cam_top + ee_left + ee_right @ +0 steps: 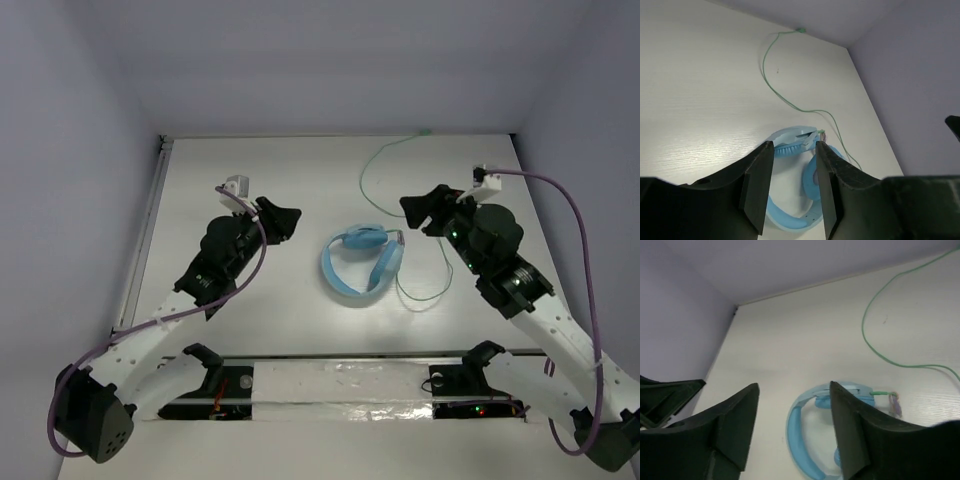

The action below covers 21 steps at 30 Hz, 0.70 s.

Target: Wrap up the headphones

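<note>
Light-blue headphones [358, 260] lie flat mid-table, cable [385, 160] unwound.

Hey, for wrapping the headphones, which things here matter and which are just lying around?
For the job: headphones, their pale-green cable, left pincer, right pincer.
Just there: purple arm cables, white table.

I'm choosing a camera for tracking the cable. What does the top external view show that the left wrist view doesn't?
Only top external: the whole layout, with the left hand and right hand open on either side of the headphones, touching nothing, and the cable's near loop beside the right arm. Only left wrist: a close look at where the cable meets an earcup, framed between its own fingers. Both: the headphones lying on the table and the cable's far loop running to the back edge.
</note>
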Tool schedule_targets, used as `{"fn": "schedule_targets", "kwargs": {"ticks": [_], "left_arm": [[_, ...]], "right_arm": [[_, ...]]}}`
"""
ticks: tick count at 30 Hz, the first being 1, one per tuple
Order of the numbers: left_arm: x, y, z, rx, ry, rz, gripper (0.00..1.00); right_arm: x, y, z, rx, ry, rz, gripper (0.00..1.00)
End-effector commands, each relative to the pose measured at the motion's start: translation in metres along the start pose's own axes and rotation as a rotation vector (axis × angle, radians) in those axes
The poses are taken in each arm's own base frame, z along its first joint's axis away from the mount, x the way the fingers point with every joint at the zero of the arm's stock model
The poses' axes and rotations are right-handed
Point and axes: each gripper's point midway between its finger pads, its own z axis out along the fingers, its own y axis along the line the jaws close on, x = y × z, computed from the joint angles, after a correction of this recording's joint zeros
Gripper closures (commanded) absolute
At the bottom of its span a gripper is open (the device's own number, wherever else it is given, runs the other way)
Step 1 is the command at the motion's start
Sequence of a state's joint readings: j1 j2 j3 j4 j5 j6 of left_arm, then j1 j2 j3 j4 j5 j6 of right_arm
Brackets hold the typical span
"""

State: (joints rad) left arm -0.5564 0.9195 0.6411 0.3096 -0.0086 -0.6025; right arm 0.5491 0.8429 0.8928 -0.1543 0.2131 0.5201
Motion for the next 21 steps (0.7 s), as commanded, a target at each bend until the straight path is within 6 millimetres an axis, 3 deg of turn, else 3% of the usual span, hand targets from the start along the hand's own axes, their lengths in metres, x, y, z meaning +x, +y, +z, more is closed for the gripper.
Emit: {"fn": "schedule_targets", "kwargs": {"ticks": [1, 2, 3, 4, 6, 7, 10, 11, 12, 13, 15, 16, 17, 19, 21], "left_arm": [[-0.018, -0.001, -0.004, -0.016, -0.070, 0.010, 0.64], [-0.014, 0.003, -0.005, -0.032, -0.056, 0.009, 0.64], [-0.014, 0.005, -0.007, -0.046, -0.055, 0.003, 0.72], [-0.010, 0.014, -0.008, -0.083, -0.064, -0.038, 0.83], [-0.015, 0.013, -0.017, -0.066, -0.107, -0.090, 1.00], [-0.006, 0.017, -0.021, -0.056, -0.102, -0.099, 1.00], [-0.009, 0.008, -0.022, -0.056, -0.111, -0.100, 1.00], [0.009, 0.021, -0.018, -0.137, -0.041, -0.056, 1.00], [0.021, 0.015, -0.017, -0.148, -0.005, -0.031, 1.00], [0.020, 0.018, -0.016, -0.192, -0.017, -0.012, 1.00], [0.041, 0.023, -0.014, -0.236, 0.030, 0.013, 1.00], [0.053, 0.014, -0.015, -0.230, 0.057, 0.027, 1.00], [0.065, 0.027, -0.015, -0.307, 0.077, 0.064, 1.00], [0.078, 0.023, -0.017, -0.352, 0.082, 0.093, 1.00], [0.101, 0.032, -0.016, -0.405, 0.138, 0.130, 1.00]], "right_arm": [[-0.023, 0.007, -0.015, -0.034, -0.082, 0.033, 0.39], [-0.024, 0.010, -0.018, -0.053, -0.083, 0.035, 0.71], [-0.026, 0.013, -0.021, -0.066, -0.090, 0.036, 0.90], [-0.027, 0.015, -0.023, -0.080, -0.092, 0.034, 1.00], [-0.026, 0.016, -0.025, -0.091, -0.084, 0.030, 1.00], [-0.027, 0.016, -0.026, -0.089, -0.089, 0.032, 1.00], [-0.028, 0.012, -0.026, -0.066, -0.099, 0.036, 1.00], [-0.029, 0.012, -0.026, -0.063, -0.099, 0.039, 1.00], [-0.027, 0.012, -0.025, -0.062, -0.094, 0.042, 1.00], [-0.028, 0.013, -0.025, -0.068, -0.094, 0.044, 1.00], [-0.028, 0.015, -0.025, -0.079, -0.092, 0.045, 1.00], [-0.028, 0.015, -0.025, -0.080, -0.094, 0.040, 1.00], [-0.028, 0.013, -0.026, -0.072, -0.096, 0.040, 1.00], [-0.031, 0.014, -0.029, -0.078, -0.109, 0.042, 1.00], [-0.031, 0.015, -0.031, -0.089, -0.115, 0.044, 1.00]]}}
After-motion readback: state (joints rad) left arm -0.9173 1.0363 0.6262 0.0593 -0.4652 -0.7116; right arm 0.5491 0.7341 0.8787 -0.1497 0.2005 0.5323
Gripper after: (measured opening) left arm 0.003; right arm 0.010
